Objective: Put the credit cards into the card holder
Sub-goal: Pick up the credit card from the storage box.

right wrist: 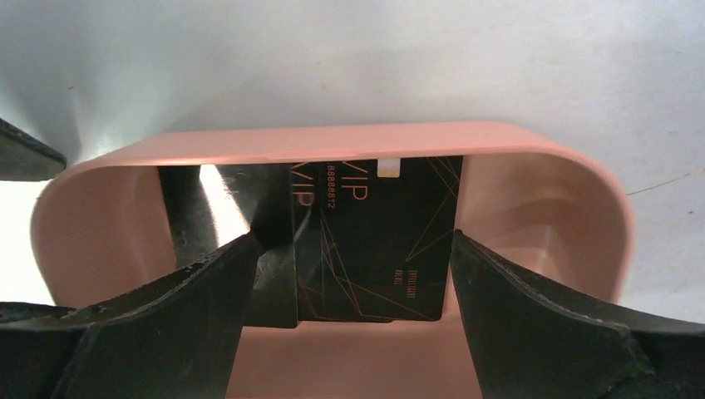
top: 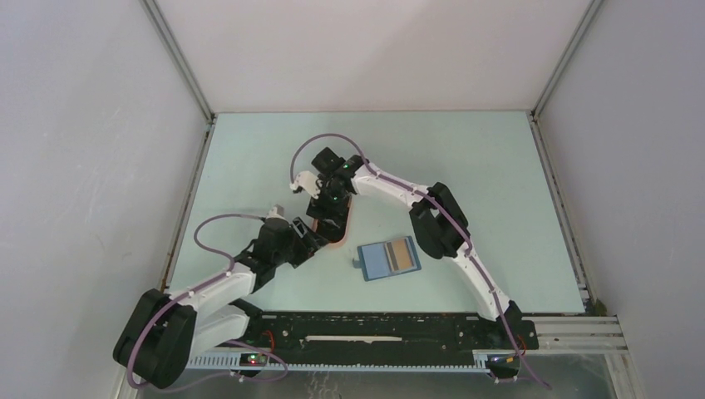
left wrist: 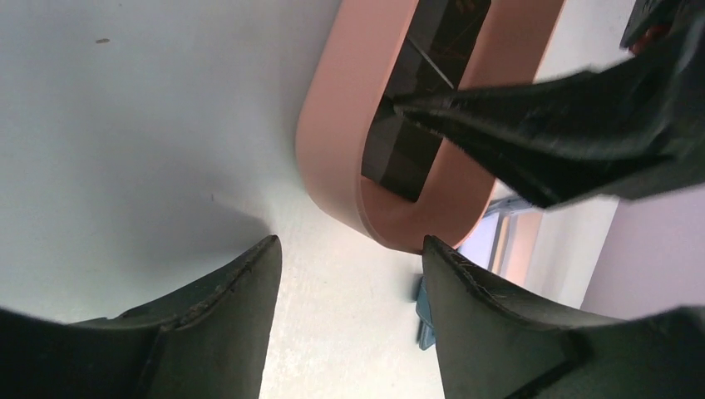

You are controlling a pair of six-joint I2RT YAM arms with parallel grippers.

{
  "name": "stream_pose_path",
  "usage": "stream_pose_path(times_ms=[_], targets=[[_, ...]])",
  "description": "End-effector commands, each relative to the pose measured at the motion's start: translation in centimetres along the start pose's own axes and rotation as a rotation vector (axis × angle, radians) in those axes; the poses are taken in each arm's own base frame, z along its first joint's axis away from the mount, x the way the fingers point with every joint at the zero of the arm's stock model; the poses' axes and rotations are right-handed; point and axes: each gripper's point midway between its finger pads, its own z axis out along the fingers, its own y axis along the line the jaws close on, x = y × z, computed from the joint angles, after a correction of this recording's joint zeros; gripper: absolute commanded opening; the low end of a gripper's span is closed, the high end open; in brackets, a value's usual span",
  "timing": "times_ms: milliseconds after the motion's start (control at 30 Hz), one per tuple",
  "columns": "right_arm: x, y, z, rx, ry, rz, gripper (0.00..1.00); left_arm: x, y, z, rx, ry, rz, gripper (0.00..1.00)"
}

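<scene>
Right wrist view shows the right gripper [right wrist: 353,243] released, its jaws wide on both sides of a black card [right wrist: 382,249] that lies in the pink tray [right wrist: 332,137]. The left gripper [left wrist: 349,244] is also released, just beside the tray's end, grasping nothing. The wallet [top: 376,260] lies open near the desk's [top: 499,166] near edge, with a tan card [top: 402,253] at its right half.
</scene>
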Motion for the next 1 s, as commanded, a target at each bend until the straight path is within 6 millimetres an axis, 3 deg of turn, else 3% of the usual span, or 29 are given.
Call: stream_pose_path(times_ms=[0,67,200,433,600,767,967], targets=[[2.6,1.8,1.8,0.043,0.110,-0.040,0.93,-1.3,0.1,-0.6,-0.046,-0.044,0.032,0.67],[2.8,1.8,2.1,0.026,0.120,-0.031,0.88,-1.3,0.6,-1.2,-0.062,-0.052,0.044,0.67],[3.7,2.2,2.7,-0.029,0.146,0.006,0.67,-2.1,1.6,-2.2,-0.101,-0.113,0.064,0.67],[3.2,2.3,2.1,-0.074,0.101,0.051,0.51,-2.2,1.8,-2.8,-0.095,-0.130,0.069,0.67],[1.4,2.1,0.2,-0.139,0.012,0.122,0.46,-2.2,1.5,-2.9,-0.086,-0.125,0.070,0.67],[0.8,1.7,-1.0,-0.212,-0.033,0.189,0.44,-2.4,0.9,-3.0,-0.064,-0.128,0.066,0.67],[0.7,1.6,-1.5,-0.281,-0.061,0.241,0.44,-3.3,-1.7,-3.8,0.031,-0.159,0.045,0.67]])
